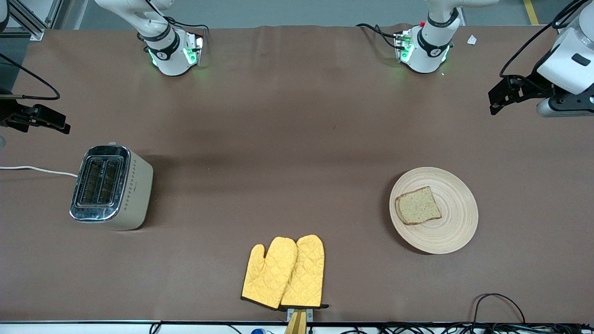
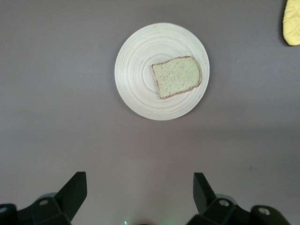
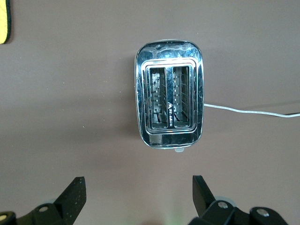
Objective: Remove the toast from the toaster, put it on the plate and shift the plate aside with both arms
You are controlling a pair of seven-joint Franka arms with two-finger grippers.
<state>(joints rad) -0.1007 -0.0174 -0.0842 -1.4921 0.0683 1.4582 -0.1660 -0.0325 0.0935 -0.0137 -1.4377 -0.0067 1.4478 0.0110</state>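
The toast (image 1: pixel 417 205), a pale slice with a brown crust, lies flat on the round beige wooden plate (image 1: pixel 450 232) toward the left arm's end of the table. In the left wrist view the toast (image 2: pixel 177 76) rests off-centre on the plate (image 2: pixel 140 79). My left gripper (image 1: pixel 493 103) hangs open and empty in the air over the table's edge at its own end, well apart from the plate; its jaws (image 2: pixel 139 177) stand wide. My right gripper (image 1: pixel 62 126) hovers open and empty over the table beside the toaster; it (image 3: pixel 138 180) holds nothing.
A chrome-topped two-slot toaster (image 1: pixel 109 185) stands toward the right arm's end, both slots (image 3: pixel 169 101) empty, its white cord (image 1: pixel 37 169) running off the table. A pair of yellow oven mitts (image 1: pixel 285 271) lies near the front edge, midway along it.
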